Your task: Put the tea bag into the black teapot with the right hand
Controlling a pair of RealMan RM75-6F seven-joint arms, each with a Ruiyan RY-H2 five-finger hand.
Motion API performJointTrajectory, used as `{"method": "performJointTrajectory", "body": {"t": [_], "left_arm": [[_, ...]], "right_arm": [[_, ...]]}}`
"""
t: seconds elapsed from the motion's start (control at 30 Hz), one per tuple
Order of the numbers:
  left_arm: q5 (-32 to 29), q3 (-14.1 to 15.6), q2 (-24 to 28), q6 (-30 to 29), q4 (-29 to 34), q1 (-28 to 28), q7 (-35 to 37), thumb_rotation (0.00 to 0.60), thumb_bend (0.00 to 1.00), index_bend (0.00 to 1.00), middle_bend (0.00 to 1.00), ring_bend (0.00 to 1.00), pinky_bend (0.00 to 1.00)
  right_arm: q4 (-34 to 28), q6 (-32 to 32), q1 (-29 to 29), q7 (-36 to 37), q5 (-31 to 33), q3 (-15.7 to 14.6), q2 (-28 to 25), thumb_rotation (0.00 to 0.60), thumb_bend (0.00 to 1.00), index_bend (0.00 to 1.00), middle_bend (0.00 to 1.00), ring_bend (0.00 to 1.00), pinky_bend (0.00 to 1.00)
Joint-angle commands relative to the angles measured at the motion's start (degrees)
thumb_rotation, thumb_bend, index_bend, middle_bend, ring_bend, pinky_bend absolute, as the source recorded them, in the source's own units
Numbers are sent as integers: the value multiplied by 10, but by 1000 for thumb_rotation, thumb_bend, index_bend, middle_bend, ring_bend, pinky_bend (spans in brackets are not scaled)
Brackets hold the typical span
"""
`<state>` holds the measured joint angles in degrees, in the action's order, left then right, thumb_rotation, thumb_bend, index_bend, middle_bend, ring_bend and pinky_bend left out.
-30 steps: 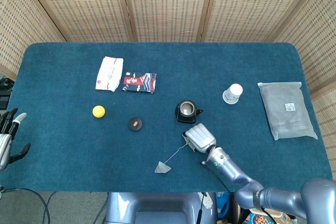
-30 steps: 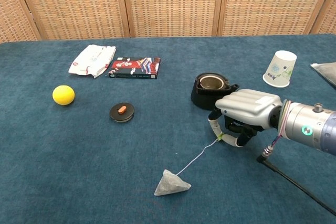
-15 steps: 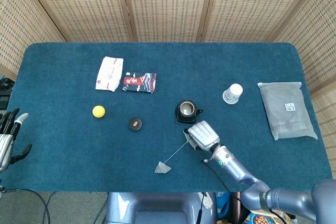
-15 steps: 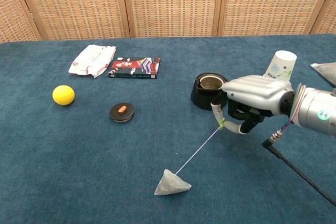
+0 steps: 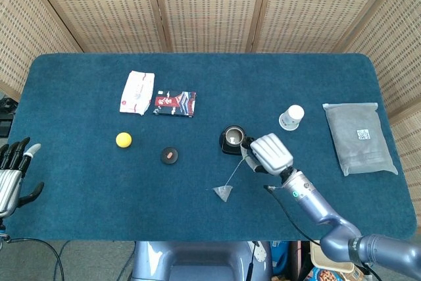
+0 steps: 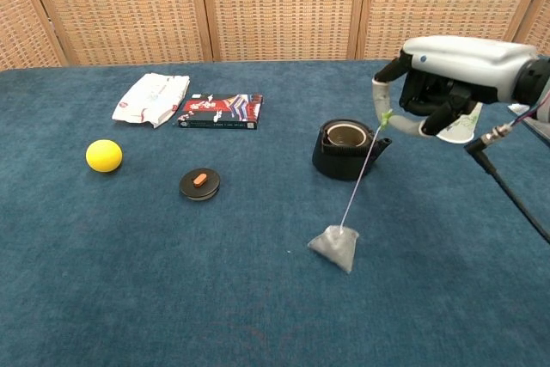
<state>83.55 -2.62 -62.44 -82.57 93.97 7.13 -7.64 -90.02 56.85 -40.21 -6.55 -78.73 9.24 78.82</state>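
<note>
Now the left hand (image 5: pixel 12 179) rests idle at the near left edge, fingers spread and holding nothing. Rightward, the tea bag (image 6: pixel 334 247) still lies on the cloth just near of the black teapot (image 6: pixel 345 149), its string pinched by the raised right hand (image 6: pixel 447 75), ready to carry over the opening.

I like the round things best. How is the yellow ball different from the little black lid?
The yellow ball is bright yellow all over; the black lid is dark with a small orange knob on top. The ball is round like a globe and stands taller; the lid is a flat disc lying low. Both rest on the blue table, left of the black teapot, and no hand touches either.
</note>
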Motion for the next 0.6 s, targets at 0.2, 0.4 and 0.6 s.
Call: {"method": "performJointTrajectory", "body": {"t": [0.2, 0.4, 0.6], "left_arm": [[-2, 2, -1, 1, 1, -1, -2, 600, 339, 101, 20, 4, 0], [-3, 1, 0, -1, 1, -3, -1, 600, 339, 100, 20, 4, 0], [-5, 1, -1, 1, -1, -3, 0, 600, 339, 100, 20, 4, 0]], "right_arm": [[-21, -13, -10, 48, -2, 21, -45, 600, 645, 636, 999, 942, 955], [-23, -24, -18, 70, 10, 33, -57, 600, 645, 638, 999, 942, 955], [-13, -38, -30, 90, 19, 45, -65, 600, 646, 642, 999, 941, 955]]}}
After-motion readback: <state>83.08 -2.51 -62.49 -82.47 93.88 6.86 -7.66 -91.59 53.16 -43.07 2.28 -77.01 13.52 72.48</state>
